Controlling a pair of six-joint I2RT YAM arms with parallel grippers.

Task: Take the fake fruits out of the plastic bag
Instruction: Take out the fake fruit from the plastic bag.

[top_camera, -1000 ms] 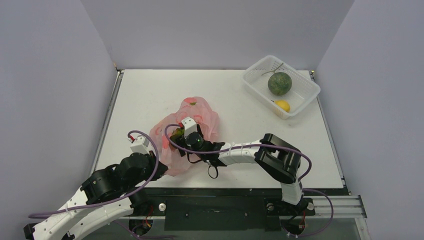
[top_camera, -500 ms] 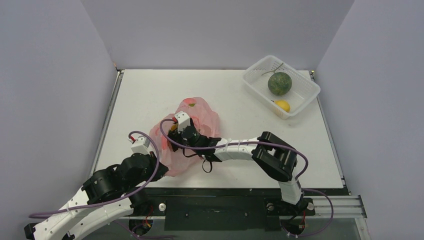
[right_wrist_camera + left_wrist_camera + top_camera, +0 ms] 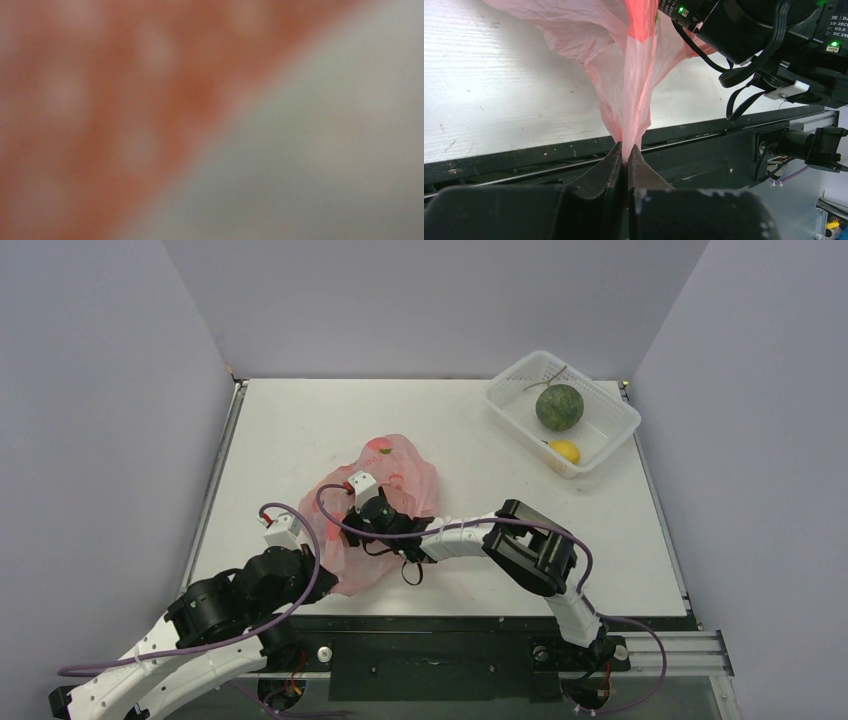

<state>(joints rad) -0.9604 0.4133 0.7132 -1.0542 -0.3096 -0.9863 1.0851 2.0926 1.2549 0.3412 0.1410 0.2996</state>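
The grey-green melon [image 3: 559, 406] and the yellow lemon [image 3: 565, 451] sit in the white basket [image 3: 628, 418] at the far right of the surface [image 3: 300, 430]. So two are out, and I think the rest are in the pink plastic bag [image 3: 400, 465], which lies crumpled near the front. The left claw [image 3: 625, 150] is squeezed tight on a bunched bit of the bag, while the right claw [image 3: 350, 505] pokes into it, and its own camera shows only a blur, so I cannot tell if it holds anything.
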